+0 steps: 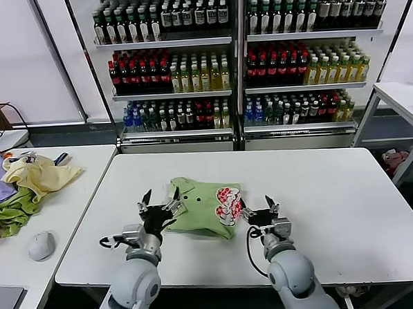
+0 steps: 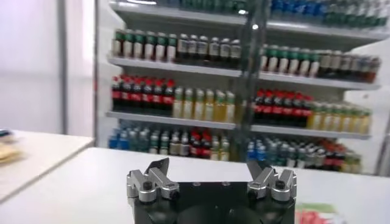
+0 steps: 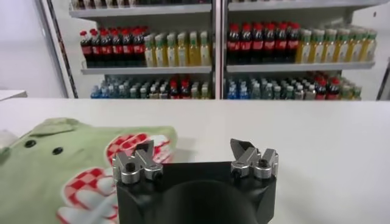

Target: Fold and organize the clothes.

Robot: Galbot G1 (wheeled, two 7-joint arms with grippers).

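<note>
Both arms low at frame bottom: left gripper (image 1: 159, 205) and right gripper (image 1: 260, 210) flank the folded T-shirt (image 1: 204, 206), fingers released. Only the head and right wrist views show its buttons (image 3: 30, 143).

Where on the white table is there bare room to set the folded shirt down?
The table is bare right of the light green T-shirt, out to its right edge, and along the back edge near the bottle shelves. The front middle is crowded: left claw and right claw, both open, flank the shirt.

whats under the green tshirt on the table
The light green T-shirt lies folded directly on the white table. Only tabletop shows around it; anything beneath its layers is covered and cannot be seen.
</note>
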